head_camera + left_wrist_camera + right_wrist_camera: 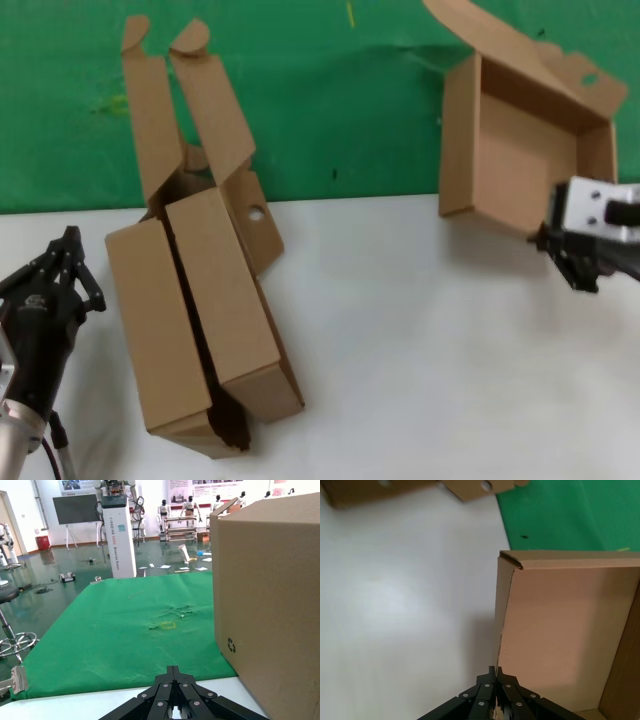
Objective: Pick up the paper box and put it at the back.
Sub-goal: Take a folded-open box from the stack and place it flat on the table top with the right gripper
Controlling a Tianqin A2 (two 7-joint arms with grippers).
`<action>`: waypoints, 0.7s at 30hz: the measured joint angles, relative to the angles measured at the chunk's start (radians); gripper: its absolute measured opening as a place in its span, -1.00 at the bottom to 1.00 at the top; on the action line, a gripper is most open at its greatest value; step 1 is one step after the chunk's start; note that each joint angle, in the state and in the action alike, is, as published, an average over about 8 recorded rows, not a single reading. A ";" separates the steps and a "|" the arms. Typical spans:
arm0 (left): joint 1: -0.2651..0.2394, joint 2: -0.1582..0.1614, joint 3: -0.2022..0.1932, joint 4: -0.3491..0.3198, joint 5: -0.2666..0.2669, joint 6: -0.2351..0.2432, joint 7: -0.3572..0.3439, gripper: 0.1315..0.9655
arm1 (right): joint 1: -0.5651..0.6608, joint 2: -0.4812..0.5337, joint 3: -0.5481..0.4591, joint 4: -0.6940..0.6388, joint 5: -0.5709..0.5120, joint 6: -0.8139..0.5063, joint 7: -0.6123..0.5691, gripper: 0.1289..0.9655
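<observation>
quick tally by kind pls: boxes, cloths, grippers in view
Open paper box, held by the right gripper: 1
Nested brown boxes, as a pair: 2
Green cloth: 1
Grippers: 2, counting the left gripper beside the pair
Total: 6

Left wrist view: tall white cabinet-like robot stand (pixel 121 535) in bg carries vertical lettering, approx. "TIANQIN A2…", rest too small to read. Large plain brown cardboard box side (pixel 270 605) bears small black recycling symbol (pixel 231 645) near its lower edge. Wall posters in bg: text illegible. Head and right wrist views: no readable text.
</observation>
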 joint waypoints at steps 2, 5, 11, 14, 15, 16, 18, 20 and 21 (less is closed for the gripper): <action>0.000 0.000 0.000 0.000 0.000 0.000 0.000 -0.97 | 0.036 -0.033 -0.024 -0.031 -0.044 -0.009 -0.015 -0.95; 0.000 0.000 0.000 0.000 0.000 0.000 0.000 -0.97 | 0.090 -0.094 -0.065 -0.084 -0.115 -0.017 -0.040 -0.95; 0.000 0.000 0.000 0.000 0.000 0.000 0.000 -0.97 | 0.183 -0.230 -0.154 -0.210 -0.259 -0.014 -0.095 -0.95; 0.000 0.000 0.000 0.000 0.000 0.000 0.000 -0.97 | 0.220 -0.293 -0.201 -0.279 -0.338 -0.010 -0.124 -0.95; 0.000 0.000 0.000 0.000 0.000 0.000 0.000 -0.97 | 0.230 -0.312 -0.215 -0.302 -0.365 -0.009 -0.133 -0.95; 0.000 0.000 0.000 0.000 0.000 0.000 0.000 -0.97 | 0.240 -0.330 -0.228 -0.325 -0.390 -0.006 -0.142 -0.95; 0.000 0.000 0.000 0.000 0.000 0.000 0.000 -0.97 | 0.257 -0.364 -0.251 -0.373 -0.437 -0.001 -0.157 -0.95; 0.000 0.000 0.000 0.000 0.000 0.000 0.000 -0.97 | 0.269 -0.393 -0.266 -0.419 -0.476 0.006 -0.170 -0.95; 0.000 0.000 0.000 0.000 0.000 0.000 0.000 -0.97 | 0.274 -0.405 -0.271 -0.440 -0.490 0.010 -0.174 -0.95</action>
